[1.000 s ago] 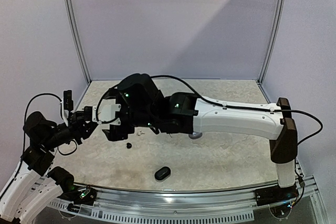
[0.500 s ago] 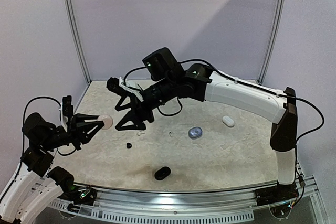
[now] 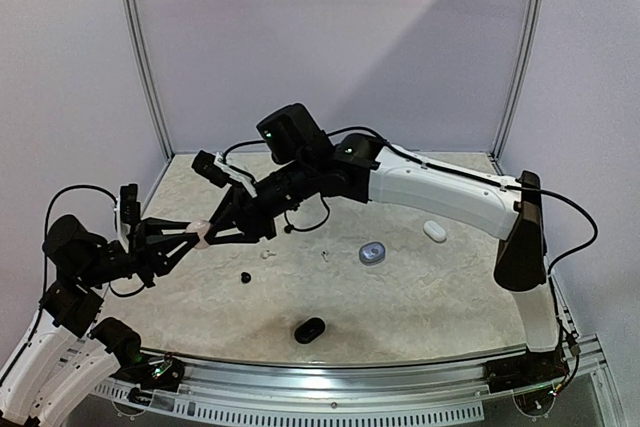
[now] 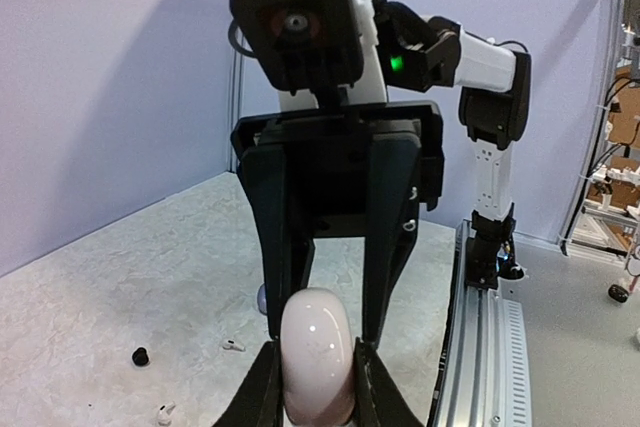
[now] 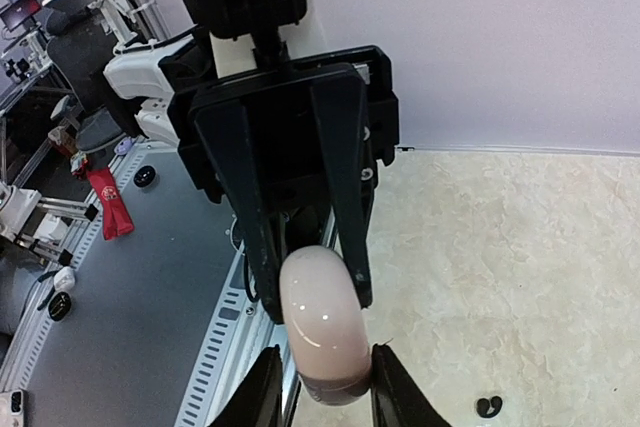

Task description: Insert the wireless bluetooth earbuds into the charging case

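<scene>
A pale pink charging case (image 3: 203,233) hangs in the air over the table's left side. My left gripper (image 3: 195,236) is shut on one end of it. My right gripper (image 3: 213,231) faces it head-on, jaws closing around the other end. In the left wrist view the case (image 4: 317,347) sits between my left gripper (image 4: 318,392). In the right wrist view the case (image 5: 322,327) fills my right gripper (image 5: 322,382). The lid looks shut. A black earbud (image 3: 246,276) and two white earbuds (image 3: 266,255) (image 3: 325,254) lie loose on the table.
A black case (image 3: 310,329) lies near the front edge, a blue-grey round case (image 3: 372,252) mid-table and a white case (image 3: 434,231) to the right. Metal posts and walls frame the table at the back and sides.
My right gripper turned beside the pink case held by my left gripper. Its jaws went from wide open to closing on the case. My left gripper stayed put.
</scene>
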You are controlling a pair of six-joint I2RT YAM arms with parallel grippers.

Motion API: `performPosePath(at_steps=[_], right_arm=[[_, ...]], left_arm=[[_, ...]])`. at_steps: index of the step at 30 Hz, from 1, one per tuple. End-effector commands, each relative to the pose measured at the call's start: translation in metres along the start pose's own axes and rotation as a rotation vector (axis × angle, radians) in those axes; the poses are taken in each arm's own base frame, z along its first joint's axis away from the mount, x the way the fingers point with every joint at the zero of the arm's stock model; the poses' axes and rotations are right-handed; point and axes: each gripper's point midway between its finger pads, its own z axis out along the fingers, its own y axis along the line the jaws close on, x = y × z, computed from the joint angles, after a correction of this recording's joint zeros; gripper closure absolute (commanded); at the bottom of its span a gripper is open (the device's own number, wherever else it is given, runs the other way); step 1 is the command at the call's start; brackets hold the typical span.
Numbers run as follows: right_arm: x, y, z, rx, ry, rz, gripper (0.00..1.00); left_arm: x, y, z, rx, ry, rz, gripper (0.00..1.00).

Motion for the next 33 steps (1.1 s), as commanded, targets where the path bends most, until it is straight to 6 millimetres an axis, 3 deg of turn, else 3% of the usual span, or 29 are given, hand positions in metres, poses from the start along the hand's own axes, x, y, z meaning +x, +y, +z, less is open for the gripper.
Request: performPosePath(at_steps=[1,3,5,8,11,13,17,20,22,28,33], right_arm=[[-0.007,0.0,0.002,-0.027,-0.026,0.007,0.73],[-0.007,0.003,0.003,-0.045,-0.028,0.005,0.81],[-0.009,0.006,0.002,-0.063,-0.035,0.006,0.97],[-0.009,0.002,-0.002,-0.062,-0.037,0.028,1.0],[-0.008,-0.01,-0.01,-0.012,-0.047,0.059,1.0],[-0.019,-0.008,-0.022,0.018,-0.104,0.045,1.0],[-0.047,0.001,-0.039,0.032,-0.214,0.04,1.0],[-0.055,-0.001,-0.043,0.051,-0.279,0.043,1.0],[-0.055,-0.002,-0.045,0.058,-0.307,0.054,1.0],[-0.05,-0.007,-0.037,0.033,-0.335,0.086,1.0],[-0.05,-0.008,-0.031,0.016,-0.345,0.094,1.0]], left_arm=[[0.005,0.0,0.001,0.005,0.003,-0.009,1.0],[0.006,0.0,0.0,0.006,0.005,-0.012,1.0],[0.006,0.001,0.0,0.003,0.005,-0.022,1.0],[0.005,0.01,0.0,-0.05,-0.006,-0.059,0.98],[0.002,0.017,-0.001,-0.085,-0.041,-0.115,0.51],[-0.001,0.018,-0.001,-0.082,-0.064,-0.152,0.4],[0.008,0.021,0.0,-0.091,-0.041,-0.161,0.39],[0.007,0.022,0.0,-0.094,-0.046,-0.173,0.45],[0.009,0.021,0.0,-0.092,-0.044,-0.182,0.52],[0.009,0.019,0.0,-0.074,-0.041,-0.191,0.58],[0.009,0.015,0.001,-0.049,-0.044,-0.193,0.53]])
